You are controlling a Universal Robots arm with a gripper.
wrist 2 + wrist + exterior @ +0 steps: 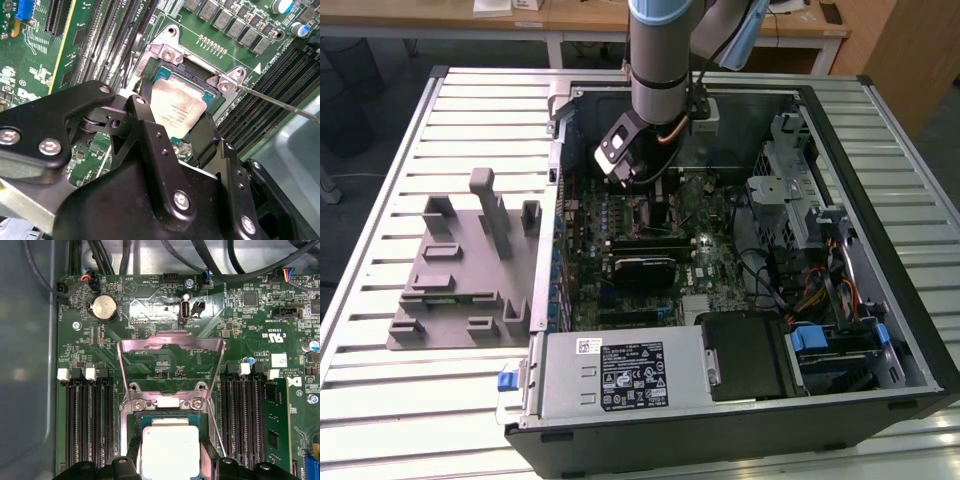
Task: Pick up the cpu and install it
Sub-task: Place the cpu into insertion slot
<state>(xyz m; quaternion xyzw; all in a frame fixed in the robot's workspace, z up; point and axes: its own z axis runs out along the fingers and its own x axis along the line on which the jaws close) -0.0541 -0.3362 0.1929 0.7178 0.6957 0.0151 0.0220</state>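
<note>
The cpu (176,106) is a small square chip with a silvery top, seen in both wrist views, lying low over the metal-framed socket (167,52) on the green motherboard. My gripper (175,122) straddles it, one black finger against each of two opposite edges, shut on the cpu (170,450). The socket's load plate (170,342) stands flipped open behind the chip. In the exterior view the arm reaches down into the open computer case (910,330), with the gripper (645,195) just above the board. Whether the chip rests fully in the socket is hidden by the fingers.
Memory slots (85,425) flank the socket on both sides. The thin socket lever (280,105) sticks out sideways. A grey plastic tray with upright pegs (460,280) sits on the slatted table at the exterior view's left. The power supply (620,375) and drive cage (800,190) crowd the case.
</note>
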